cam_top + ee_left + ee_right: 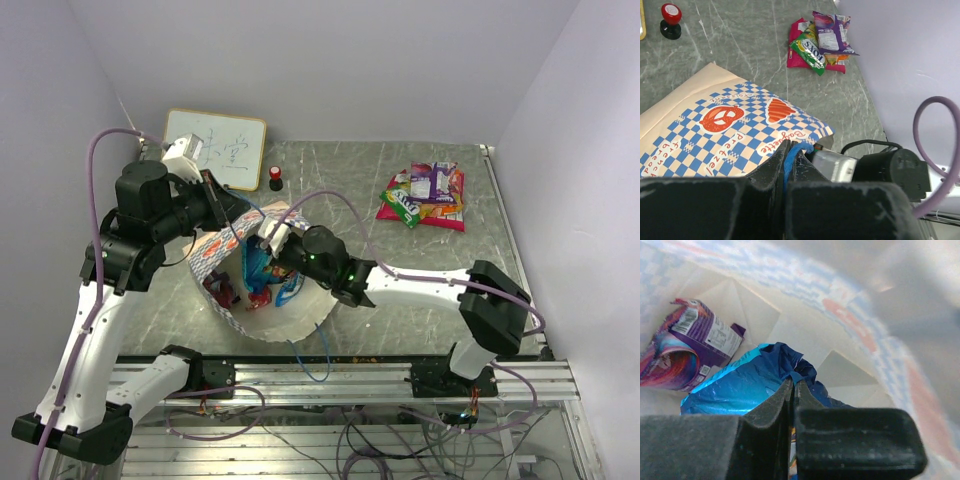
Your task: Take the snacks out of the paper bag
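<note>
The table (340, 175) is enclosed by walls (350, 60) at the far edge and on both sides. A metal rail (350, 375) runs along the near edge. Bare surface lies between the bag and the right wall.

The paper bag (280, 322) lies on its side at centre-left, with its mouth raised and turned to the right. The left wrist view shows its checkered outer face (715, 125). The right wrist view shows mostly its cream interior (805, 335).

The whiteboard (215, 148) leans in the far left corner, just behind the left arm.

The pile of snacks (423, 195) rests at the far right, well apart from the bag and near the right wall. The left wrist view (820, 42) resolves green, purple and pink packets in it.

The blue packet (740, 390) lies inside the bag. It is partly visible from above (262, 265). The purple packet (690, 345) lies just beside it, deeper in.

The right gripper (792, 382) reaches into the bag mouth (264, 248), and the bag walls surround it closely. Its jaws are pinched together on the crumpled top edge of the blue packet.

The left gripper (788, 150) sits at the upper rim of the bag (230, 215). Its jaws are clamped on the blue cord handle (792, 150).

The knob (275, 178) stands upright between the whiteboard and the bag, clear of both (671, 20).
</note>
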You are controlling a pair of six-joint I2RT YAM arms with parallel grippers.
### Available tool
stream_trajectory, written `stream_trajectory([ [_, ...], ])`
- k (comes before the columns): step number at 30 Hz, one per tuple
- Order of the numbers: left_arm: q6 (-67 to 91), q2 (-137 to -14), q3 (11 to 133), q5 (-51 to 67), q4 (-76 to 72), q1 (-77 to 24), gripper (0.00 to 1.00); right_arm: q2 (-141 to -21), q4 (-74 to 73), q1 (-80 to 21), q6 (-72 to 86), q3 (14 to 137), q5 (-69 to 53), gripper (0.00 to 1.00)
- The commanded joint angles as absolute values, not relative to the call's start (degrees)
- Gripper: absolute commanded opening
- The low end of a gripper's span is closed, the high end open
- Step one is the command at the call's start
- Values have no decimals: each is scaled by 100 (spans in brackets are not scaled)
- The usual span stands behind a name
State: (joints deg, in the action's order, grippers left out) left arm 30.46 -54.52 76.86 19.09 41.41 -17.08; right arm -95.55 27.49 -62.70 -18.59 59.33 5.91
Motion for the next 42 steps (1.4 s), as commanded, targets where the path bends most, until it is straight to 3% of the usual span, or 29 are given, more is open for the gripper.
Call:
stream_trajectory([
  [1,3079,-5437,7806,1732,3998,-1749,7,-8874,3609,-6251,-1709,5981,389,0],
  [42,3243,-5816,7800,906,4337,-1749,7,-7296,3106,-6250,-2891,6773,819,0],
])
